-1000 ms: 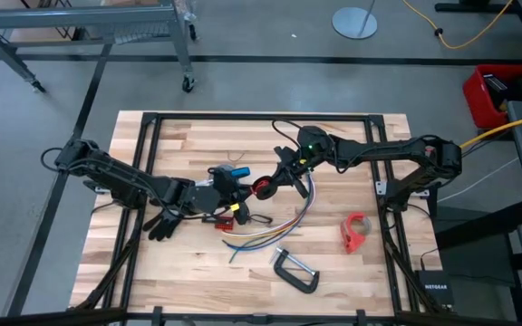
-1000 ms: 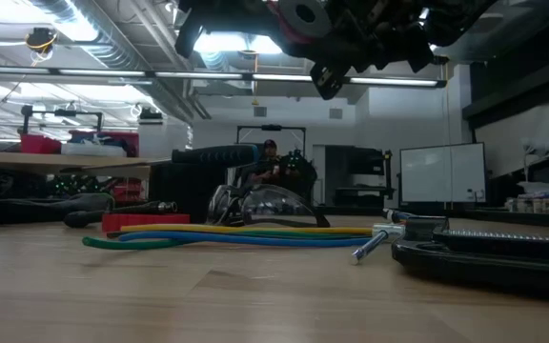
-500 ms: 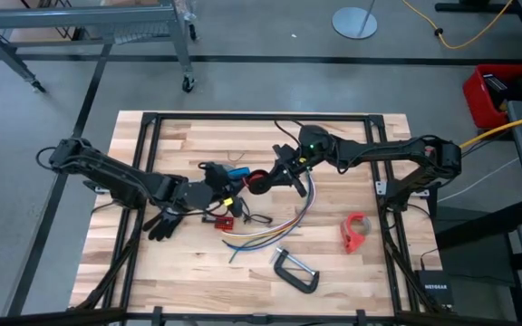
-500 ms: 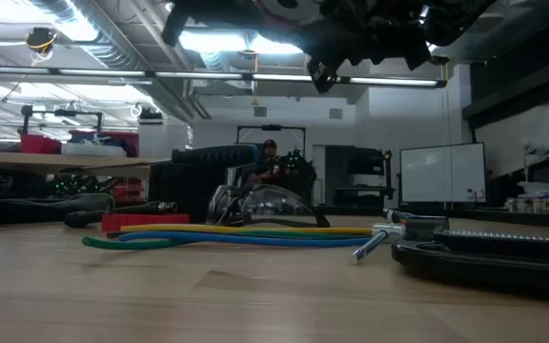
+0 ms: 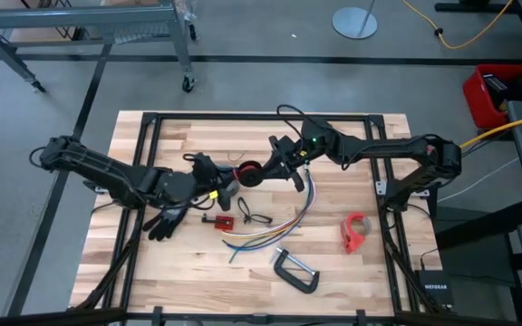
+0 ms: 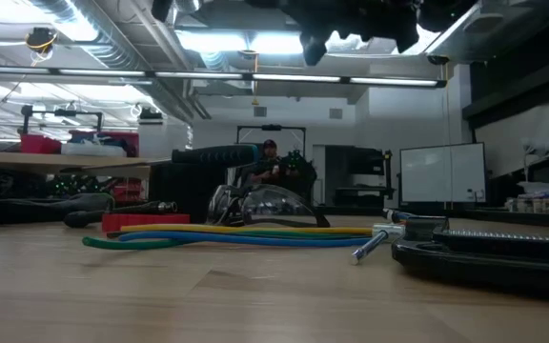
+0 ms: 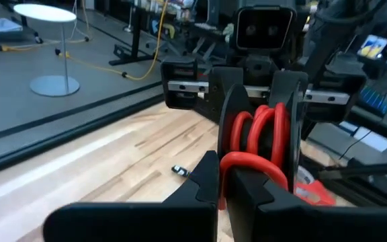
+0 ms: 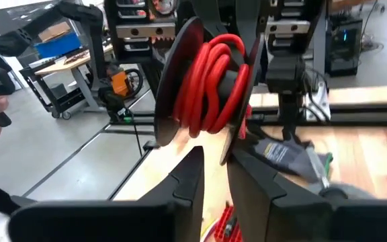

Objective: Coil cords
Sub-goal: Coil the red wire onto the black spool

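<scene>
- Red cord ring (image 5: pixel 250 172): wound on a black spool, up in the air over the middle of the table (image 5: pixel 170 136), between the two grippers; probably lifted so the loops can be handled without dragging on the wood.
- Left gripper (image 5: pixel 227 177): fingers together, pinched on a loop of the red cord ring at the spool's lower edge; likely there to keep the coil from springing loose.
- Right gripper (image 5: pixel 275 167): facing the spool from the other side, fingers a little apart with the spool's rim just at their tips; no firm grip visible, so seemingly letting go or re-gripping.
- Bundle of coloured strands (image 5: pixel 275 226): lying loose and curved on the wood below, not yet coiled.
- Clear safety glasses (image 5: pixel 252 215): beside that bundle, untouched.
</scene>
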